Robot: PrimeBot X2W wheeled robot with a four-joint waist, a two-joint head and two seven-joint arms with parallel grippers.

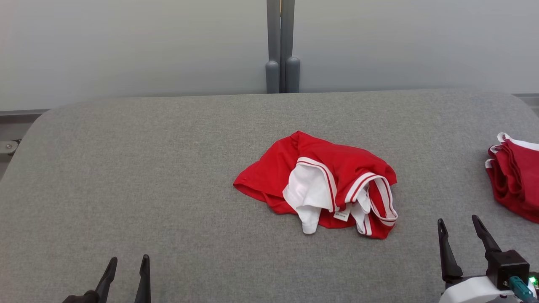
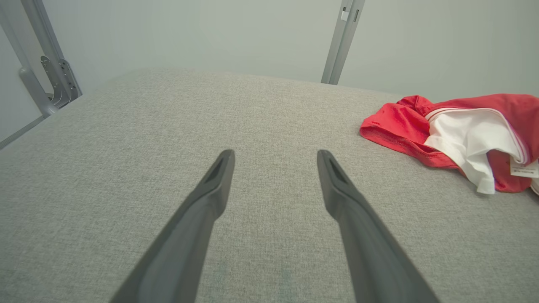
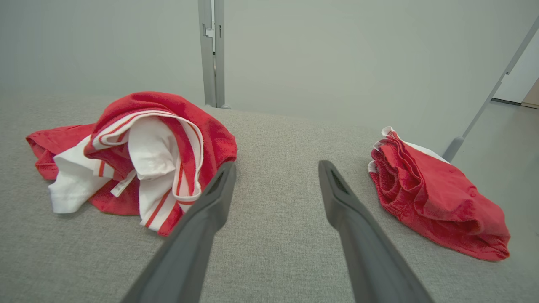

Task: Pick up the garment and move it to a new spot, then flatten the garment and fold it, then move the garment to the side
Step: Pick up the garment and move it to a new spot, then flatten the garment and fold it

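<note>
Head view, crumpled red garment [image 1: 332,168], grey surface [image 1: 126,168]

- Grey fabric-covered table [image 1: 168,176], rounded at the far corners.
- Plain pale wall [image 1: 126,42] close behind, evenly lit.
- Paired grey metal posts [image 1: 281,46] upright against the wall.
- Slanted grey strut [image 3: 491,90] and grey floor [image 3: 505,139] beyond the table's right edge.

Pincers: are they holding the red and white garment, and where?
Nothing is held. The left pincer and right pincer are open and empty; the crumpled red-and-white cloth garment lies untouched.
</note>
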